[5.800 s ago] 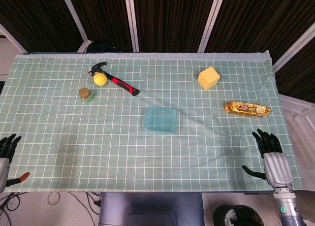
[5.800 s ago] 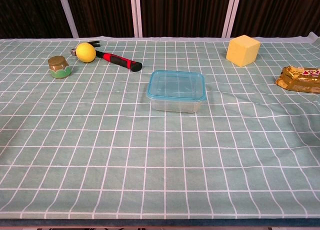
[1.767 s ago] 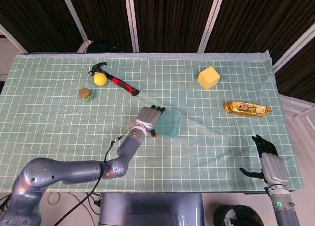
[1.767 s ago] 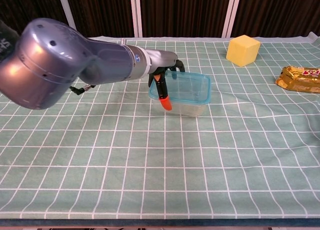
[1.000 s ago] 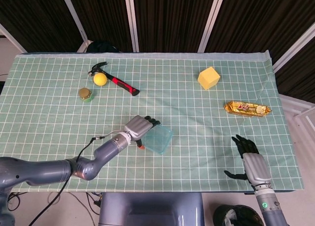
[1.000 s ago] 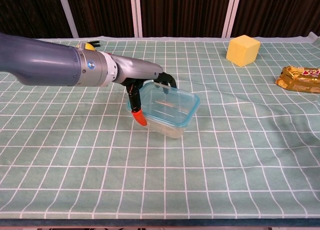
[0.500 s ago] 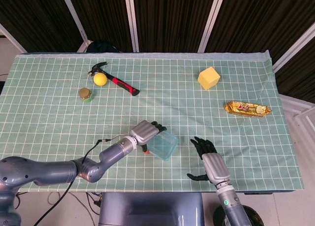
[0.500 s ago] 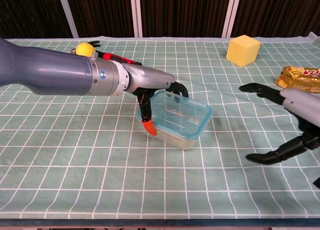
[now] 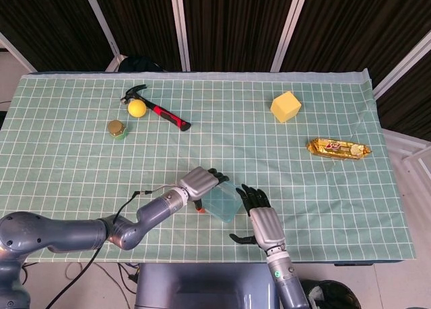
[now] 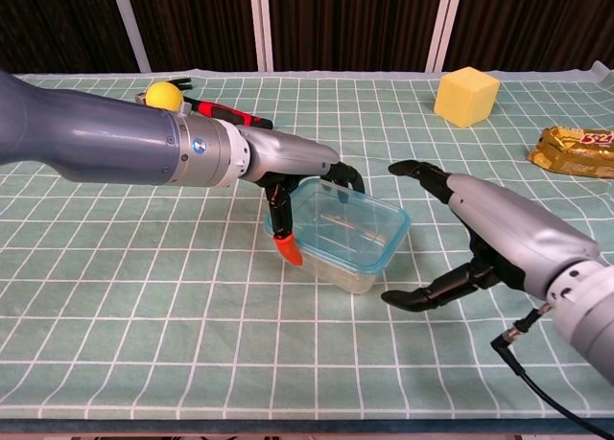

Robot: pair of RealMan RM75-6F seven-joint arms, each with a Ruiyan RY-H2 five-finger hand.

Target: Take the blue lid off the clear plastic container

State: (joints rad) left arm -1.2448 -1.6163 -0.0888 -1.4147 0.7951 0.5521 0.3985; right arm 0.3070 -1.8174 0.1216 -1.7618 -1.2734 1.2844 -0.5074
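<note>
The clear plastic container [image 9: 222, 204] [image 10: 338, 239] with its blue lid [image 10: 347, 220] on top lies askew near the table's front middle. My left hand [image 9: 201, 182] [image 10: 299, 183] grips its left end, fingers over the far rim and the orange-tipped thumb down the near side. My right hand [image 9: 263, 222] [image 10: 483, 231] hovers just right of the container, fingers spread wide, holding nothing. A small gap shows between its fingertips and the lid in the chest view.
At the back left lie a hammer [image 9: 158, 108], a yellow ball [image 9: 137, 108] and a small jar [image 9: 117, 128]. A yellow cube [image 9: 285, 106] sits back right, a gold snack bar [image 9: 339, 148] at the right. A cable trails from each wrist.
My right hand has swept left to just beside the container. My left hand has come in from the left and taken hold of the container.
</note>
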